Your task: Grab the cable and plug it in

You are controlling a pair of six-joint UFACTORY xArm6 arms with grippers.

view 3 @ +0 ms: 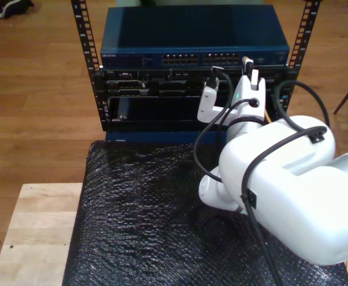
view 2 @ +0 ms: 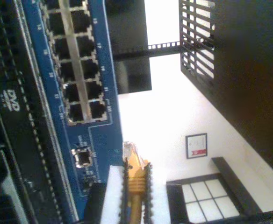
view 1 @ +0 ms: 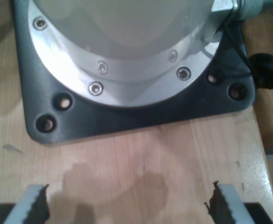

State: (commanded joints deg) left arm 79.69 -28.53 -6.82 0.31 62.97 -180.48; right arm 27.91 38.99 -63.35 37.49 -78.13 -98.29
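Observation:
The yellow cable [view 2: 136,183] ends in a clear plug [view 2: 129,150], and my second gripper [view 2: 135,173] is shut on its yellow boot. The plug tip hovers just off the face of the blue switch [view 2: 96,135], past the end of the port rows [view 2: 78,70] and close to a small single port [view 2: 82,157]; it sits in no port. In the exterior view the white second arm [view 3: 281,179] reaches up to the switch [view 3: 138,58], its gripper [view 3: 249,67] by the ports toward the exterior view's right. My first gripper [view 1: 129,203] is open over bare wood.
Black rack units [view 3: 156,98] sit under the switch between perforated rails [view 3: 84,36]. A black bubble-wrap mat [view 3: 138,214] covers the table in front. Thick black arm cables [view 3: 207,128] loop near the rack. An arm's metal base plate [view 1: 127,93] stands bolted to the wooden table [view 1: 127,158].

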